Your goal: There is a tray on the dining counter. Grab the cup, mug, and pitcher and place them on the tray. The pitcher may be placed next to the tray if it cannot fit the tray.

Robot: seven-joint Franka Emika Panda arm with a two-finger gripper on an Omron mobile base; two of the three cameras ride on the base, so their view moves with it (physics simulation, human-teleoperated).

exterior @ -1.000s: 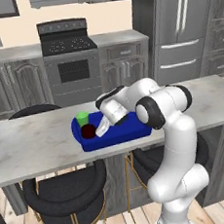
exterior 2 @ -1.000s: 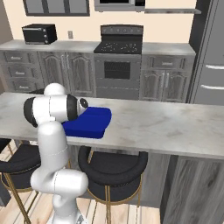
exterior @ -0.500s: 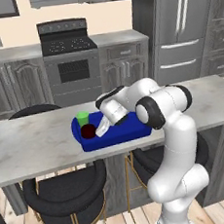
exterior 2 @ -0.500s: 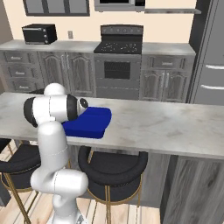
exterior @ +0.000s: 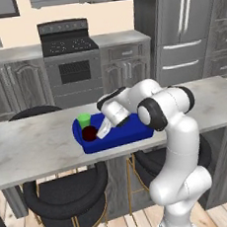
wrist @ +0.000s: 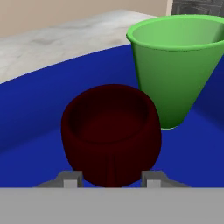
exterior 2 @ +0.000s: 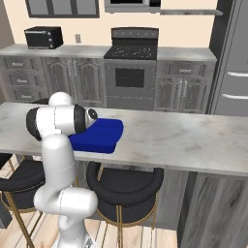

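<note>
The two-finger gripper (wrist: 109,178) is seen with its jaws parted, one on either side of the small dark red round mug (wrist: 111,133); a second earlier the arm was in the same pose. The mug stands directly ahead of the fingertips on the deep blue rimmed tray (exterior: 119,135), the bright green handleless cup (wrist: 178,64) just beyond. The pitcher remains outstanding. The arm is reached forward and angled down over the tray.

- The bench (exterior: 39,143) looks like pale, grey-veined marble, smooth.
- The tray (exterior: 122,134) is plain deep blue, matt like plastic.
- The mug (wrist: 111,133) is dark red and dull.
- The cup (wrist: 179,65) is smooth bright green with a soft sheen.
- The stools (exterior: 67,199) have black padded seats on brass-coloured metal legs.
</note>
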